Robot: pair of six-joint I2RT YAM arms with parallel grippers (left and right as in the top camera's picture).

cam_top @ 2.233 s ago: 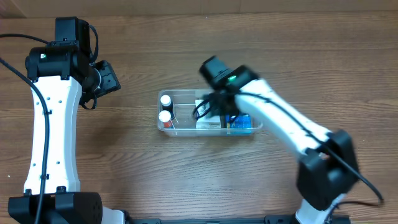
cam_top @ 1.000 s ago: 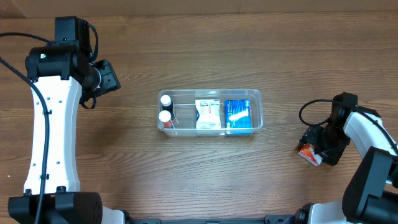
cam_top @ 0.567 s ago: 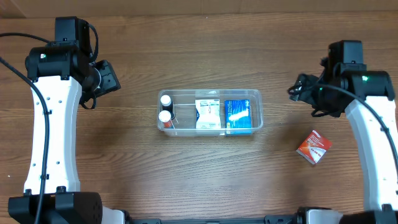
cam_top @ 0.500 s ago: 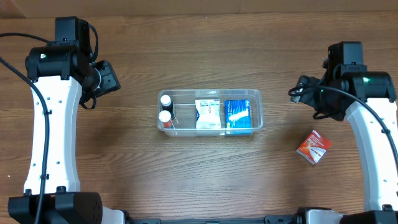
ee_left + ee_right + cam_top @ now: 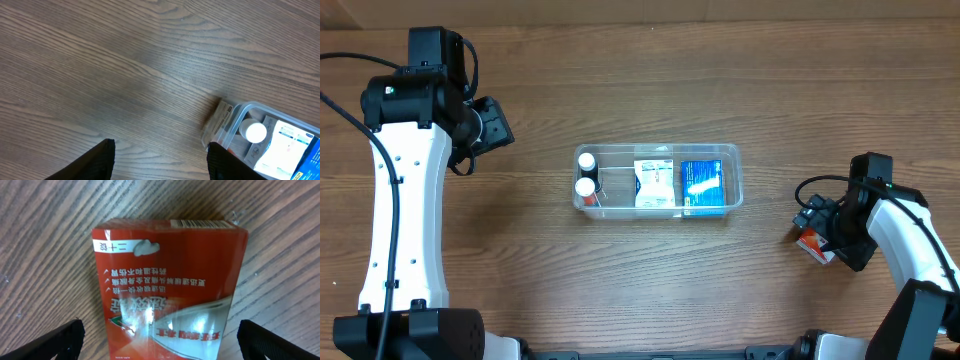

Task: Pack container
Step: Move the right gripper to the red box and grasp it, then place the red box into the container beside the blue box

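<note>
Container (image 5: 737,186) well apart from right fingers (image 5: 55,346); red box (image 5: 165,285) between fingers.

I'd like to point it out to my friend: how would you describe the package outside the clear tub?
Find the clear container in the middle of the wooden table, then look far to its right, under the right arm's tip. A small box lies there alone on the wood. It is red-orange, while the container holds a white box and a blue box.
</note>
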